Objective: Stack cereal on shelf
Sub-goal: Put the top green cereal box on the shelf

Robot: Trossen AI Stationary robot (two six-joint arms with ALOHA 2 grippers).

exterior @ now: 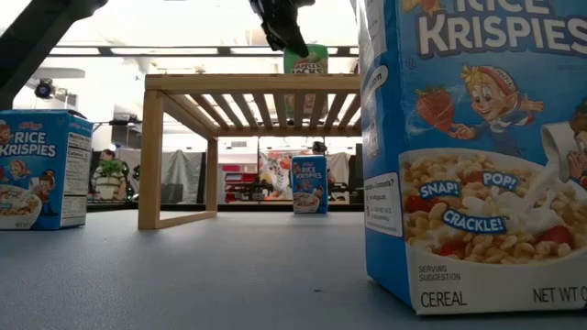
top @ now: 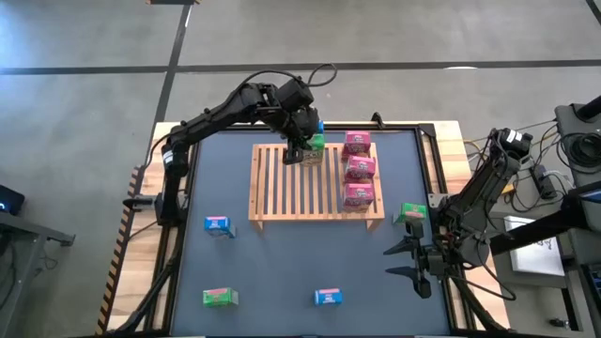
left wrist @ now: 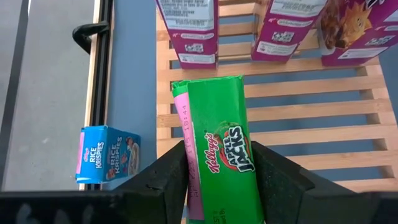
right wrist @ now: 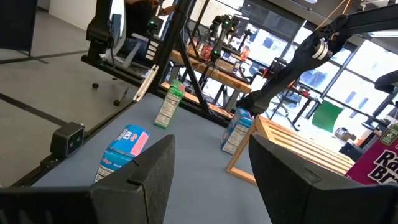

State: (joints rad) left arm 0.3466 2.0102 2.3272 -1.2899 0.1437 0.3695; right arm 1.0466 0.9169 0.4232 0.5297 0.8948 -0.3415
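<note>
Left gripper point(left wrist: 217, 177) pinches green box point(left wrist: 225, 149) by its broad faces, over shelf point(top: 282, 192), upper centre. Light, stiff card, crushable: grip mid-sides gently. Right gripper point(top: 410, 261) spread, idle, lower right.

Count from the high view: three pink cereal boxes point(top: 358, 143) point(top: 361, 168) point(top: 359, 195), three blue point(top: 217, 223) point(top: 328, 298) point(top: 320, 125), three green point(top: 316, 143) point(top: 412, 212) point(top: 218, 298). One shelf point(top: 282, 192). Two arms, one gripper each.
</note>
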